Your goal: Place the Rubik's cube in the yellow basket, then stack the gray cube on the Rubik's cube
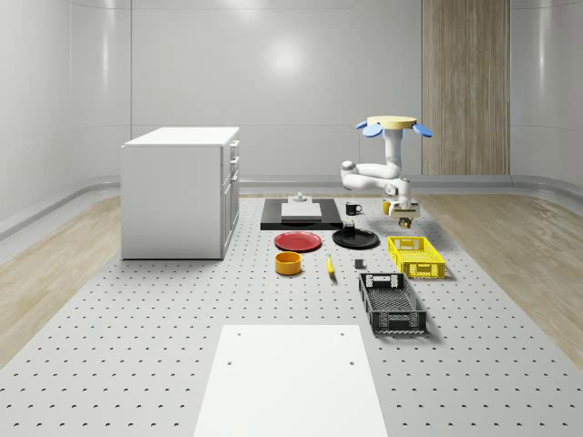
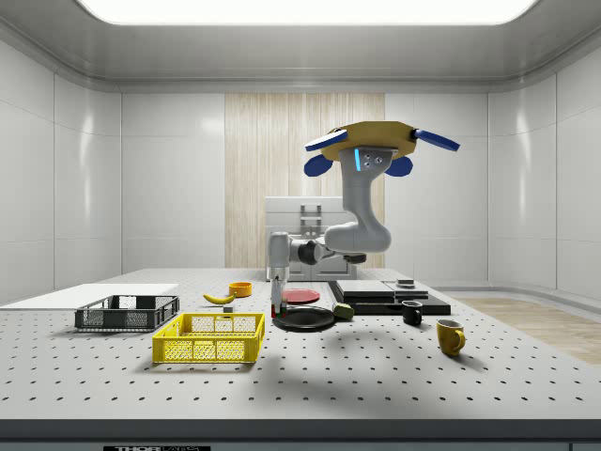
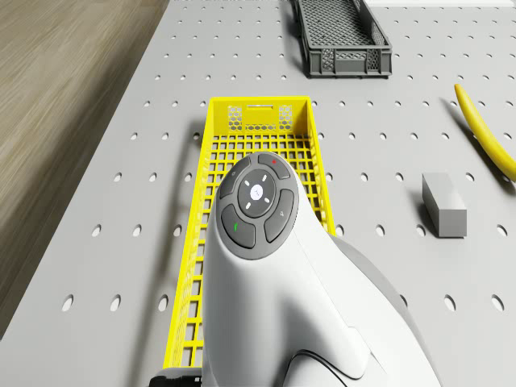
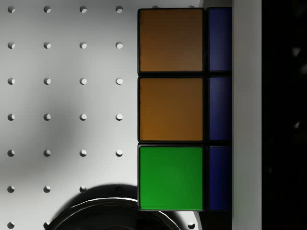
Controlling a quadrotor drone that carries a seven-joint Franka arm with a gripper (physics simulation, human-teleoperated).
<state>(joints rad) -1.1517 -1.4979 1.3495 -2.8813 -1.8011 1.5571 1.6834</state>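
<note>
Step in hand: the first step, carrying the Rubik's cube (image 4: 184,109) to the yellow basket (image 1: 416,256); judged well under way but not finished.
Drone: it hovered above the surface (image 1: 137,346) at the far end of the yellow basket, beside the black plate (image 1: 355,238), with the arm bent down in front of it.
Jaws: the gripper (image 1: 404,216) was closed on the Rubik's cube; the wrist view showed the cube's orange, green and blue squares pressed against a finger (image 4: 246,115), so the opening matched the cube's width.
Rubik's cube: held in the air, above bare surface next to the rim of the black plate, near the basket's far end and not yet over its inside, as far as could be judged.
Gray cube: the gray block (image 3: 444,203) lay on the surface just beside the basket, between it and the banana (image 3: 484,129), untouched.
Yellow basket: nothing could be seen inside it where the arm did not hide it.
Next move: the cube needed bringing over the basket's open middle, lowering to the mesh floor, then release.
Caution: the basket was narrow; a release near a wall could leave the cube tilted and a poor base for stacking.
</note>
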